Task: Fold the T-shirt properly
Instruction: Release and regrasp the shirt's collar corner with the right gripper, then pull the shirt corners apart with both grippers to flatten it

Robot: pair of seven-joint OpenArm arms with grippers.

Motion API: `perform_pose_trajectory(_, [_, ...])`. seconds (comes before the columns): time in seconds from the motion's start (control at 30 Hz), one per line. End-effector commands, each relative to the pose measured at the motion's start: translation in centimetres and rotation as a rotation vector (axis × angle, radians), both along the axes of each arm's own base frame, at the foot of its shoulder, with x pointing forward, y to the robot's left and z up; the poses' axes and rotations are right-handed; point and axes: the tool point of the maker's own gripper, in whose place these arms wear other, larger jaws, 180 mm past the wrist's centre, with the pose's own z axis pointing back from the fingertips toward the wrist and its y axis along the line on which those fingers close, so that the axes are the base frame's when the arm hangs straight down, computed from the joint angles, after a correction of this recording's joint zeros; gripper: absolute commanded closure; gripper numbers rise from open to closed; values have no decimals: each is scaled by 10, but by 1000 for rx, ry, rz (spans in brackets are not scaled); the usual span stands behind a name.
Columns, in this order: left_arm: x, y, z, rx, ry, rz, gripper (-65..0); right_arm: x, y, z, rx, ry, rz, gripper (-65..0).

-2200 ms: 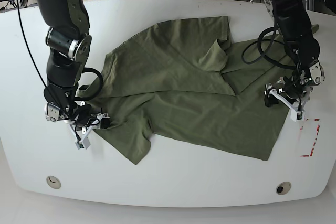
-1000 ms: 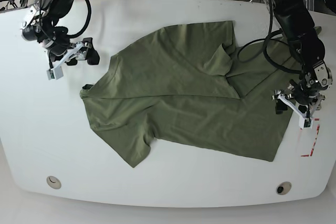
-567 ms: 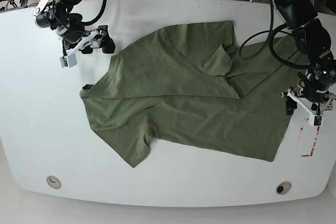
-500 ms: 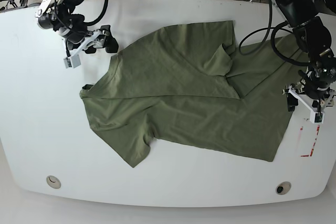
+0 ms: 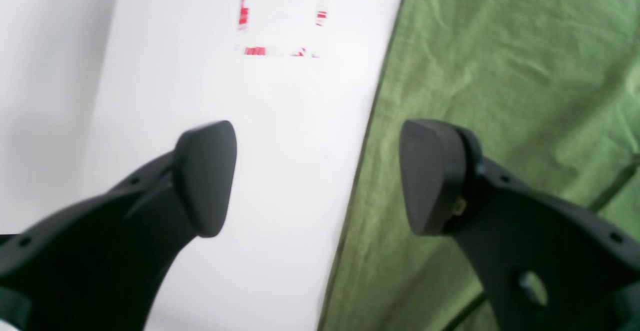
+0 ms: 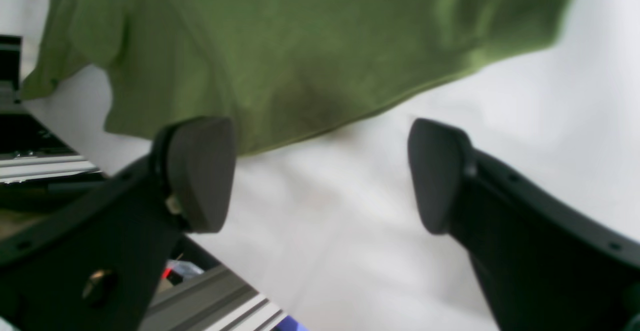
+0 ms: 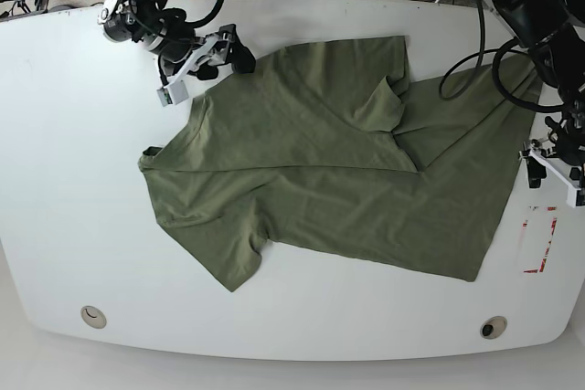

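Note:
The olive-green T-shirt [image 7: 320, 171] lies spread and wrinkled on the white table [image 7: 73, 180], with one part folded over near its far right. My right gripper [image 7: 228, 57] is open at the shirt's far-left edge. In the right wrist view its fingers [image 6: 200, 171] straddle the shirt's hem [image 6: 300, 46] and hold nothing. My left gripper [image 7: 548, 171] is open at the shirt's right edge. In the left wrist view [image 5: 317, 176] one finger is over bare table and the other over the cloth [image 5: 500, 71].
Red tape marks [image 7: 539, 242] sit on the table right of the shirt and also show in the left wrist view [image 5: 280, 31]. Two round holes [image 7: 92, 317] [image 7: 494, 327] lie near the front edge. Cables and frames stand behind the table.
My right gripper left the shirt's near-left corner, swung to the far left, then moved right to the shirt's far edge. My left gripper slid right, off the cloth to its right edge.

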Motion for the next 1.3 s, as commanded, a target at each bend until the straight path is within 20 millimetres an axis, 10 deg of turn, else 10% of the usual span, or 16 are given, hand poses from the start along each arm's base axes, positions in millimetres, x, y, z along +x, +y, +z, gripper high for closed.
perform_pose_trajectory(0.0, [1,8,14,27,-39,-2,-471,0,-4,0,2,24,-34,-517])
perform_pose_trajectory(0.73, [-19,12,14,81,-13,-8,-471,33,56,1,171,56,-85,-507])
perform_pose_trajectory(1.0, [-19,12,14,81,-13,-9,-471,31,61,0,171,65,-66,-149])
perform_pose_trajectory(1.27, [-19,11,12,79,-7,-13,-471,19,64,-5,158,87,-32,-8])
